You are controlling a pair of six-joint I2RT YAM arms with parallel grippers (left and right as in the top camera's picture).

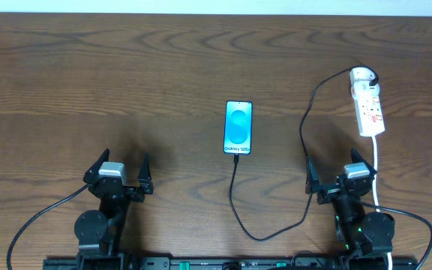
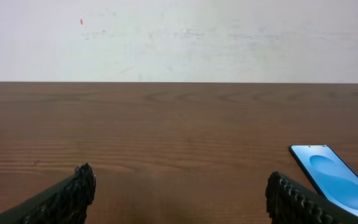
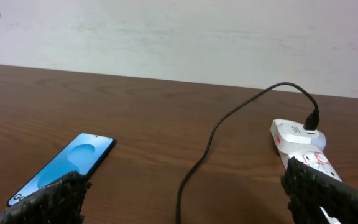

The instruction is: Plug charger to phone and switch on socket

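- At the desk's (image 1: 163, 67) middle lies the phone (image 1: 238, 127), blue-screened, the thin black charger (image 1: 235, 202) meeting its near end.
- Far right: the white socket (image 1: 368, 107), red-marked.
- Left gripper (image 1: 118, 174) and right gripper (image 1: 340, 177) gape wide, empty.

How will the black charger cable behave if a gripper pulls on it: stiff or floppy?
Probably floppy: the charger cable lies in loose curves across the table. Pulling it would likely tug the phone, since its tip appears to sit at the phone's bottom edge. The far end looks plugged into the power strip, so slack is limited.
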